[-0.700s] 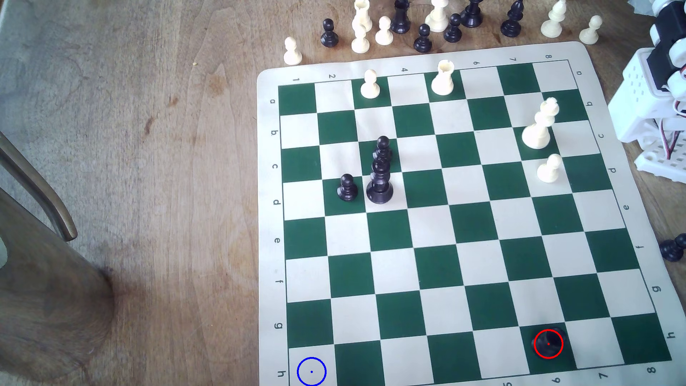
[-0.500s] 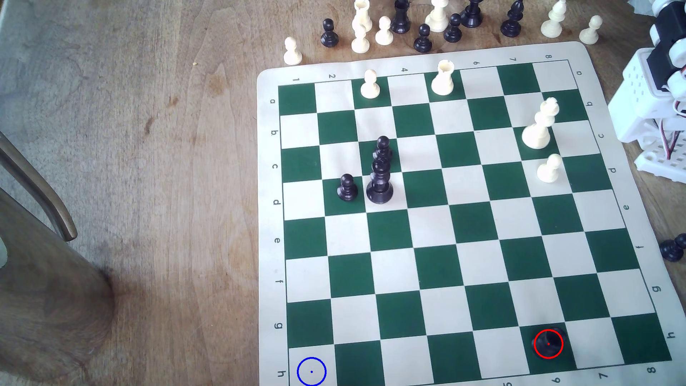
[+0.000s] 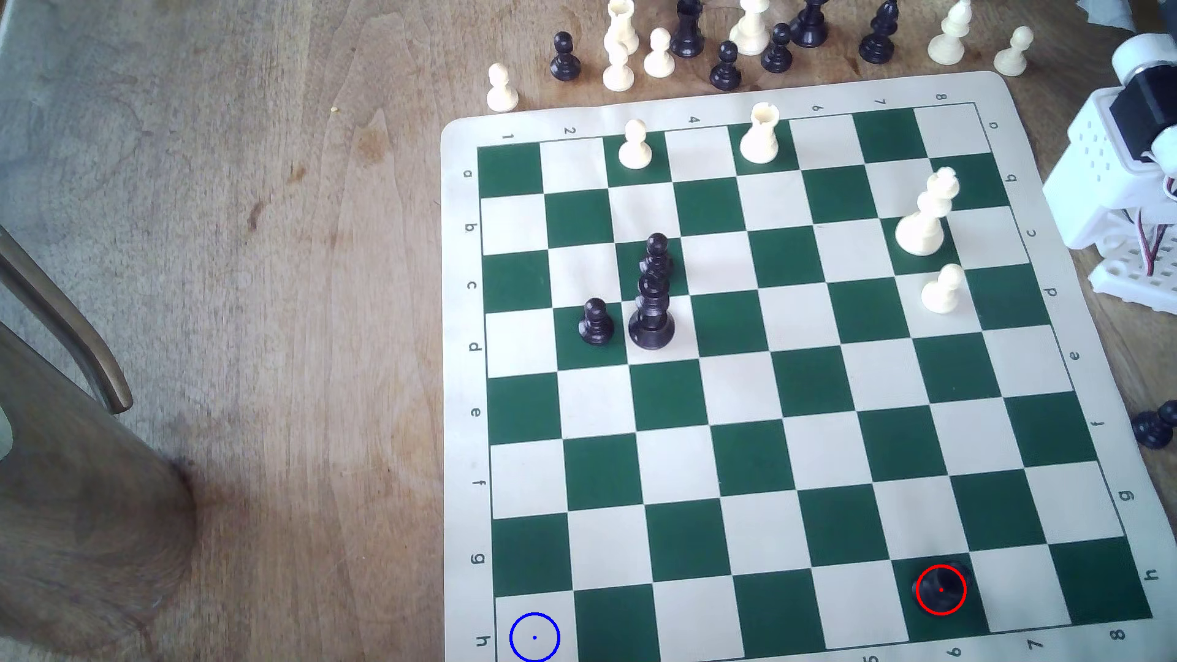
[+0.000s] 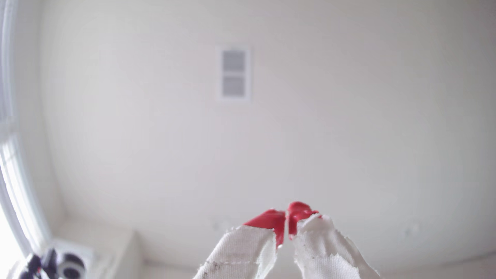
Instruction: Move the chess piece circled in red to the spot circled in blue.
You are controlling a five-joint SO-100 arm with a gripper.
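While the gripper [image 4: 286, 224] points up at the ceiling, its red tips apparently pressed together on nothing, the chess piece [image 3: 941, 589] sits well apart from the spot [image 3: 534, 636], far toward the exterior view's right.

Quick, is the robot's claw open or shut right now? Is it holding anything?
Gripper: shut, its red tips meeting with nothing between them, pointing up at the ceiling. The chess piece sits untouched on its green square.

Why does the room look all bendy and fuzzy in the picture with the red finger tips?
Wrist view: its wide lens curves the walls, and soft focus blurs the vent. Exterior view: sharper, the chess board evenly lit.
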